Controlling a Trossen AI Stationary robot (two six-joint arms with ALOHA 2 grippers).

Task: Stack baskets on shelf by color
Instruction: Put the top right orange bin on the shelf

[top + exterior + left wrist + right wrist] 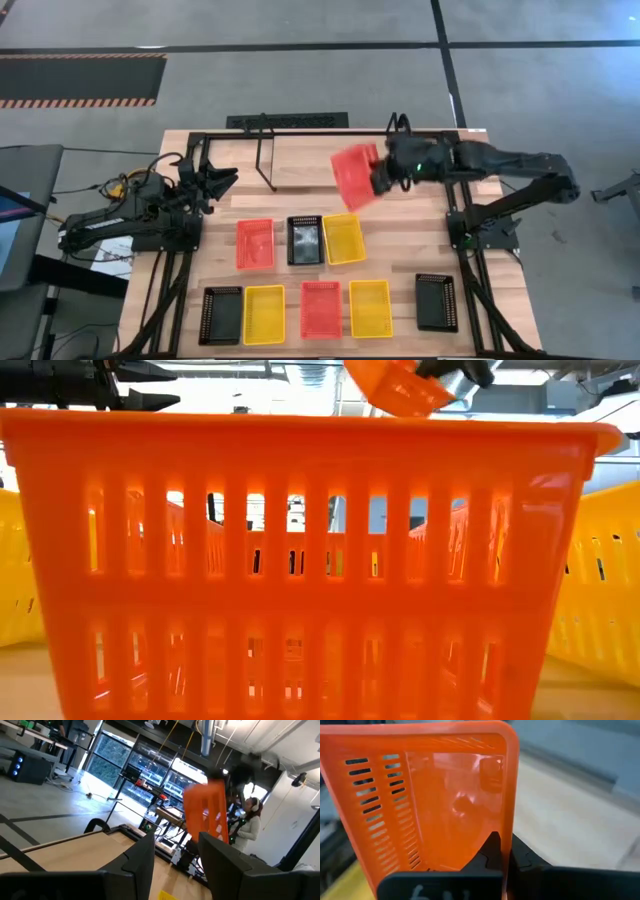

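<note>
Red basket (353,176): held in the air over the desk's (410,250) far side, tilted on edge, pinched by one wall between the right gripper's (378,179) fingers (492,851); nothing in it. Seen also from the right wrist, wall clamped close.

Shelf (262,150): wooden board on thin black rod brackets near the desk's far edge, partly beneath the held basket; no basket on it.

Middle row on desk: red basket (254,243), black basket (305,239), yellow basket (344,238), the last two touching; all without contents.

Near row: black (220,315), yellow (264,314), red (320,308), yellow (370,307), black (436,301); all without contents. Near red one fills the low view.

Left gripper (216,181): at the desk's left side, near the far corner, fingers (137,865) spread, holding nothing.
</note>
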